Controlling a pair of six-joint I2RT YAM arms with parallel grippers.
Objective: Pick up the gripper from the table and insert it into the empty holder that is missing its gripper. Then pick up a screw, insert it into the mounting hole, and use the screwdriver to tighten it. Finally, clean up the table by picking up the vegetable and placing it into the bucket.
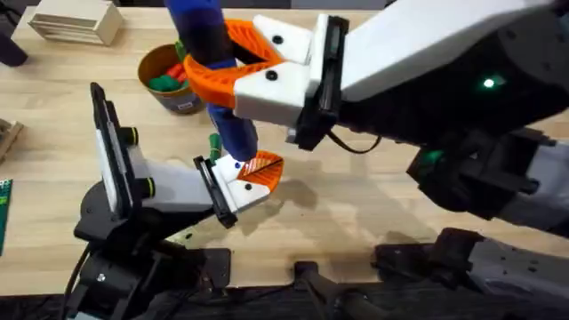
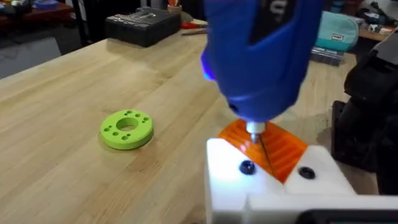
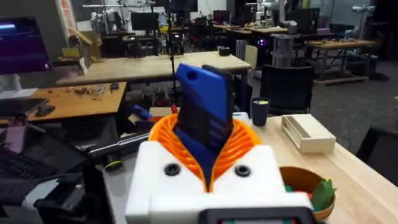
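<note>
My right gripper (image 1: 233,64) reaches across from the right and is shut on the screwdriver (image 1: 218,53), whose blue handle (image 3: 202,112) sits between its orange ribbed pads (image 3: 239,146). The screwdriver (image 2: 261,56) stands nearly upright. Its thin metal tip (image 2: 260,140) rests on the orange gripper (image 2: 280,149), which sits in the white holder (image 2: 249,186) of my left arm. My left gripper (image 1: 258,173) lies low on the table, shut. A dark screw head (image 2: 247,167) shows on the holder. The bucket (image 1: 169,80) stands behind. A small dark green bit (image 1: 214,140) peeks out beside the screwdriver; whether it is the vegetable I cannot tell.
A lime-green ring disc (image 2: 126,129) lies on the table beside my left gripper. The bucket (image 3: 311,186) holds orange-red and green toys. A wooden box sits at the back left. The right arm (image 1: 427,80) spans the table's right half.
</note>
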